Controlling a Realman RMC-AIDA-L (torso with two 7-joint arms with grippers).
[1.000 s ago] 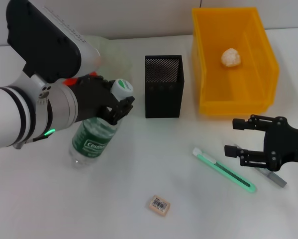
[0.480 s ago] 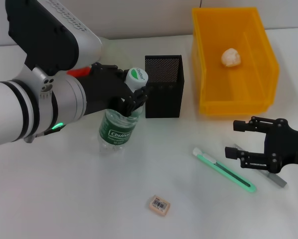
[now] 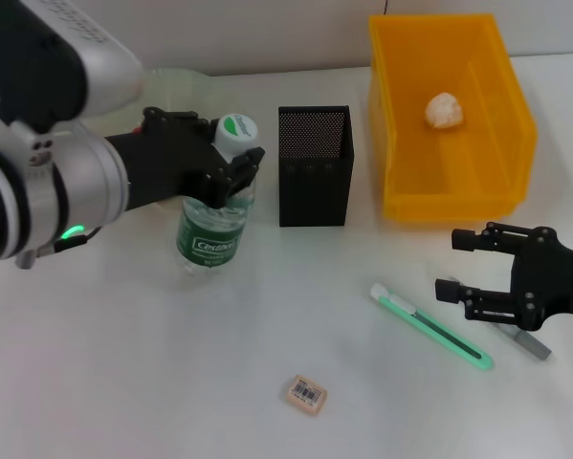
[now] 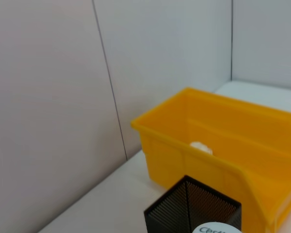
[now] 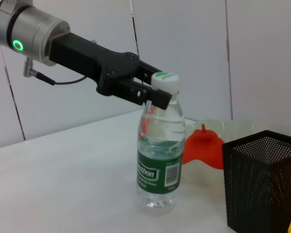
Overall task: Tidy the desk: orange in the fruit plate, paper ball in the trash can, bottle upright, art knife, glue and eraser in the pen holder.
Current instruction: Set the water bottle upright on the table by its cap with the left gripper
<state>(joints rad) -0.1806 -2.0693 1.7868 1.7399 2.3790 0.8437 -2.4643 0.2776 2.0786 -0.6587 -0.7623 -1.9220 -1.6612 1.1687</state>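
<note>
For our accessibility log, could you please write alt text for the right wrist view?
A black left gripper grips the neck of a clear plastic bottle with a green label, tilted slightly over a white table. Beside it are a black mesh pen holder and, behind, an orange on a pale green plate.

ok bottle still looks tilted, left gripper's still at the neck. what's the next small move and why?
Probably keep the left gripper closed and set the bottle upright. In the head view the bottle still leans, beside the pen holder, so it likely needs more support. The right gripper waits open near the art knife.
</note>
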